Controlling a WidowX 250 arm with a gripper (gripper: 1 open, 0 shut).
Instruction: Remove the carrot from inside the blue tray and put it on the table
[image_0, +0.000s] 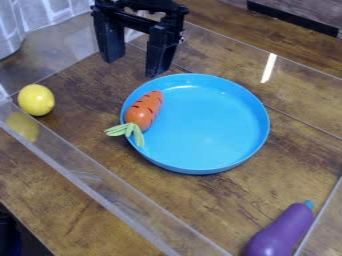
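Seen: carrot (143, 108) in the tray (214, 125), leaves over its rim; just beyond the tray, claw (136, 50) held wide, gripping nothing.

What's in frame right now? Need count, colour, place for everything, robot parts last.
carrot: 1, orange-red with light green leaves, inside the tray at its left side, leaves over the rim
tray: 1, bright blue, round, on the table
lemon: 1, yellow, on the table, left of the tray
eggplant: 1, purple with a green tip, bottom right corner
table: 1, dark brown wood grain, under everything
clear edging strip: 1, see-through, lower left
gripper: 1, black, open, above the table behind the tray
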